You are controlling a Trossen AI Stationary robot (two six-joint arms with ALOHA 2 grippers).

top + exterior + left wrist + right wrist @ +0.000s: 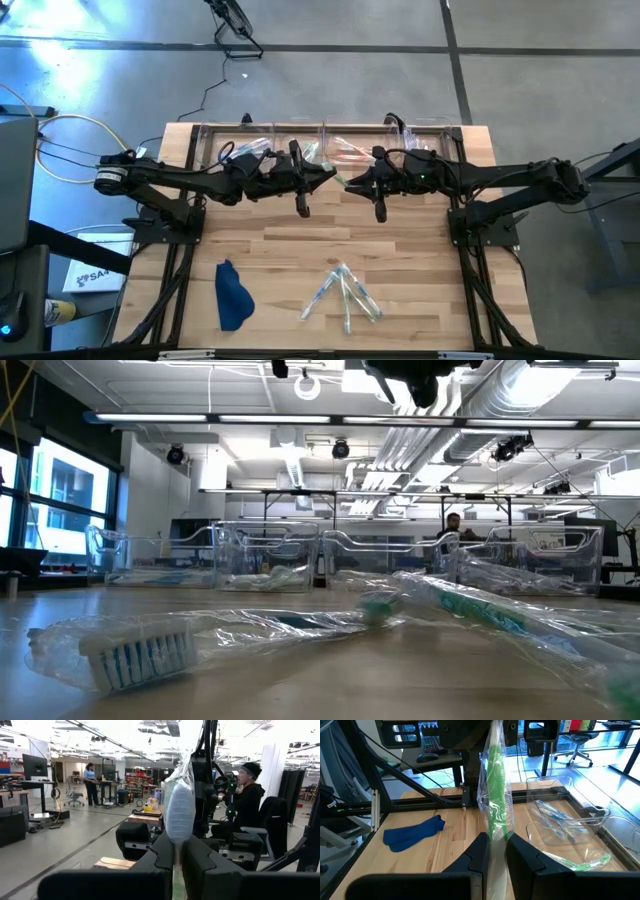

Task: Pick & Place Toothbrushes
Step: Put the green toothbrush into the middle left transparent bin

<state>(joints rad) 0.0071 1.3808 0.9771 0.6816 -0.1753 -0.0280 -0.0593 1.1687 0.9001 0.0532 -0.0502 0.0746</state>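
One green-handled toothbrush (344,179) in a clear wrapper is held in the air between my two arms, over the table's far half in front of the bins. My left gripper (176,846) and my right gripper (495,842) are both shut on it, facing each other fingertip to fingertip. The left wrist view shows its whitish brush head (179,810), the right wrist view its green handle (496,790). Several more wrapped toothbrushes (345,293) lie flat in a loose pile near the table's front edge, and they fill the foreground of the low view (140,655). My left gripper pinches the wrapped toothbrush between its two fingers just below the brush head (177,854), coming level from the table's left. The head stands out past the fingertips, clear of the table. My right gripper pinches the wrapped green handle (494,836) between its two fingers, coming roughly level from the table's right. The handle and loose wrapper stand out past the fingertips, lifted clear.
Clear plastic bins (330,142) stand in a row along the far edge; some hold toothbrushes (560,820). A dark blue cloth (232,295) lies near the front left. Bare wood lies between the pile and the arms. People are in the room beyond.
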